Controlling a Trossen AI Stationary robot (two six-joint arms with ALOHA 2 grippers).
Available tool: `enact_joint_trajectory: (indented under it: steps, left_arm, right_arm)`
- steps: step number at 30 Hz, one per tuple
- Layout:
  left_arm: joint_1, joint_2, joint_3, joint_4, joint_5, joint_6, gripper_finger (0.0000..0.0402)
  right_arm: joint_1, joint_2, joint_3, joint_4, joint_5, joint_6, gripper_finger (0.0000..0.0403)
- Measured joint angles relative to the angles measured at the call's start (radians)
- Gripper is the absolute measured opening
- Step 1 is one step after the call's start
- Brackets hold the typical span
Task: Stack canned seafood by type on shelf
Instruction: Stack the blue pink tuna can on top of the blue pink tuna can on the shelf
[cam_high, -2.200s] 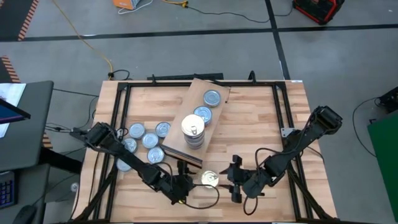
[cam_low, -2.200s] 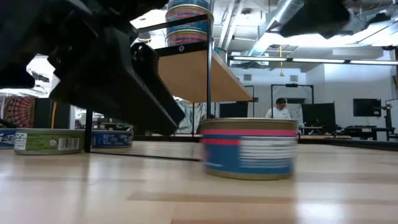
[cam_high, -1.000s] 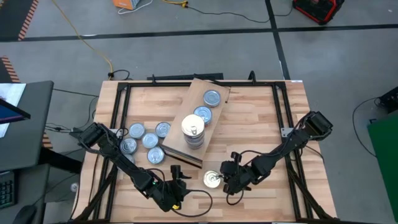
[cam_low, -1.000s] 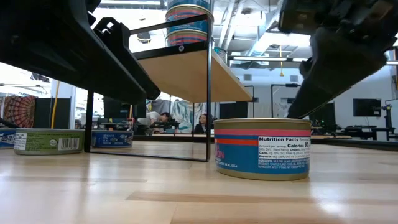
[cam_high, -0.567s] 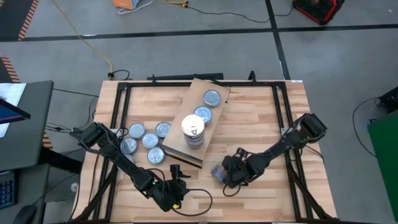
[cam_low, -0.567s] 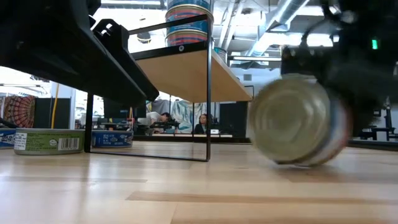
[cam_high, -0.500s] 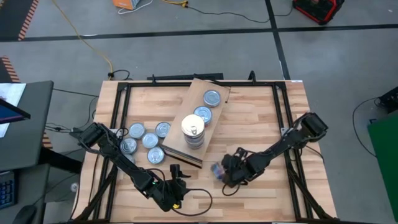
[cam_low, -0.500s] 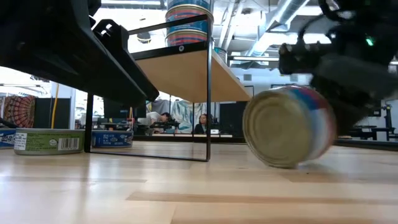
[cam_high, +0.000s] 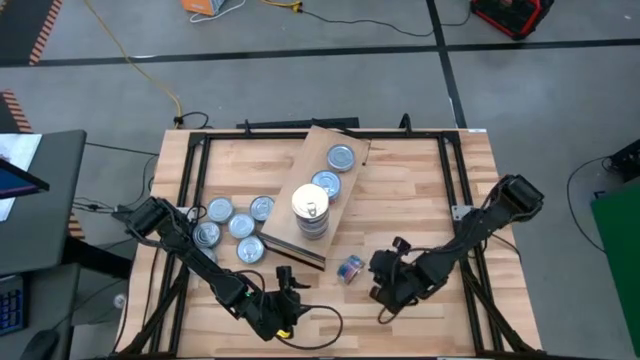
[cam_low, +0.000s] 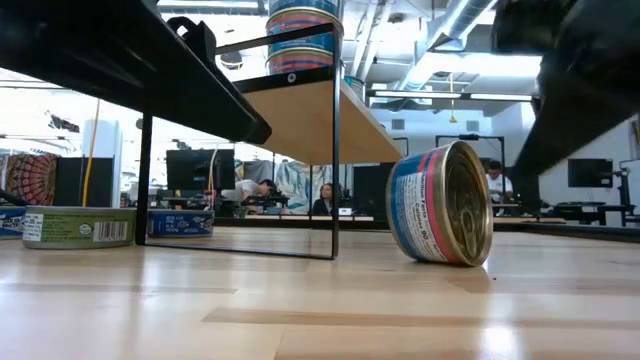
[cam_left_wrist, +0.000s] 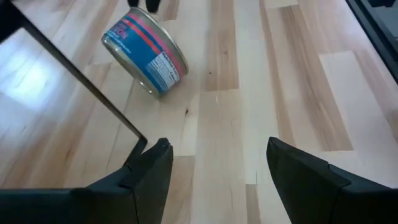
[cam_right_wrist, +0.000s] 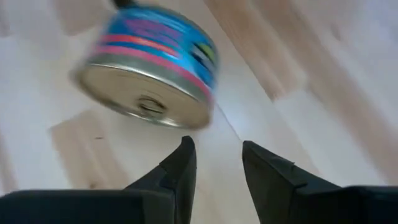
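Observation:
One blue-and-pink tin (cam_high: 350, 268) stands tipped up on its edge on the tabletop, near the shelf's near corner. It also shows in the low view (cam_low: 440, 215), the left wrist view (cam_left_wrist: 144, 53) and the right wrist view (cam_right_wrist: 149, 68). One gold end faces my right gripper (cam_high: 385, 282), which is open just right of the tin, its fingers (cam_right_wrist: 183, 163) short of it. My left gripper (cam_high: 282, 303) is open and empty near the front edge. The shelf (cam_high: 345, 185) carries a stack of tins (cam_high: 310, 210) and two silver-topped tins (cam_high: 340, 157).
Several silver-topped tins (cam_high: 240, 226) lie flat on the table left of the shelf. One green-labelled tin (cam_low: 78, 227) shows low at the left. A black frame (cam_high: 200, 140) runs around the tabletop. Bare wood lies between and in front of the two grippers.
My right gripper has closed in on the tin from the right and tipped it off its flat base. It has then drawn back toward the table's right edge. The tin has shifted a little toward the shelf. It now stands on its edge, apart from the gripper.

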Motion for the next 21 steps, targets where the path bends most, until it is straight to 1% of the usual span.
enact_joint_trajectory:
  steps: [1,4,7,11,15,19,21]
  left_arm:
    - [0.0,0.0,0.0,0.0,0.011,0.0,0.0249]
    - [0.0,0.0,0.0,0.0,0.065,0.02,0.0249]
    - [0.0,0.0,0.0,0.001,0.094,0.03,0.0249]
    - [0.0,0.0,0.0,0.004,0.103,0.043,0.0249]
    - [-0.002,-0.004,0.0,0.001,0.103,0.051,0.0249]
    - [-0.024,-0.047,0.0,-0.017,0.104,0.069,0.0249]
    - [-0.046,-0.077,0.0,-0.027,0.089,0.092,0.0249]
  right_arm:
    - [0.014,-0.006,0.0,0.015,0.015,-0.052,0.0159]
    - [0.041,-0.031,0.0,0.031,0.018,-0.182,0.0164]
    - [0.063,-0.065,0.0,0.053,0.002,-0.275,0.0183]
    - [0.066,-0.117,0.0,0.153,-0.057,-0.443,0.0237]
    - [0.034,-0.15,0.001,0.257,-0.067,-0.61,0.0303]
    - [-0.038,-0.141,0.054,0.222,-0.107,-0.735,0.036]
    - [-0.077,-0.123,0.084,0.198,-0.159,-0.779,0.0379]
